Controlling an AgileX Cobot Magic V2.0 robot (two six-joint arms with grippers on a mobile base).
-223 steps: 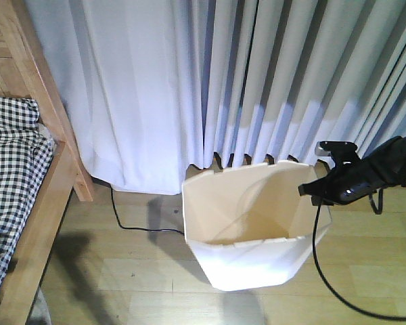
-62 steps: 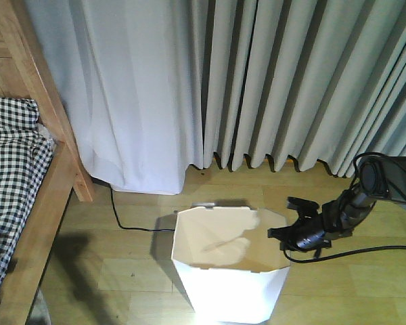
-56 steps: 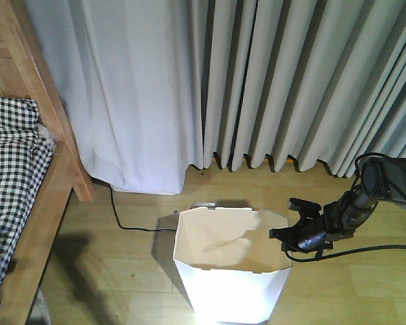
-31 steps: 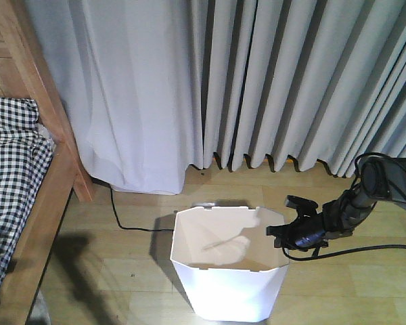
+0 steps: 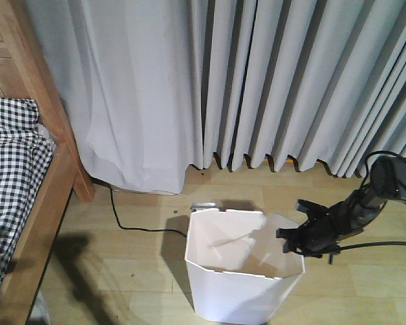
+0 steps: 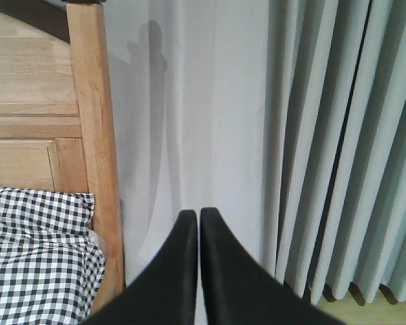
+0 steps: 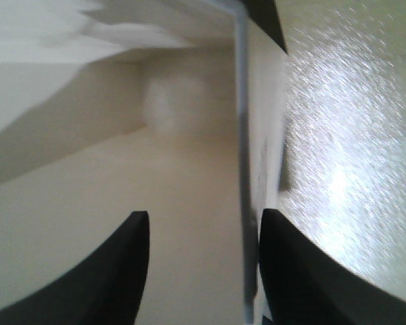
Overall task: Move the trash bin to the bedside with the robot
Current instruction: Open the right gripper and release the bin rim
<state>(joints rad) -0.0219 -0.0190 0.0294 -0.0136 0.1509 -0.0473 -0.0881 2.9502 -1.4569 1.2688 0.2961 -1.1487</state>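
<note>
The bin [image 5: 240, 271] stands on the wood floor, well apart from the bed [image 5: 27, 189]; the right gripper [image 5: 292, 240] has its fingers apart astride the bin's right wall; the left gripper [image 6: 196, 264], pressed together, hangs idle. No dragging is underway; next, draw the right gripper away to the right.

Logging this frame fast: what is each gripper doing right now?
Left gripper: shut, holding nothing, raised toward the curtain.
Right gripper: open, its fingers either side of the trash bin wall, not clamped.
</note>
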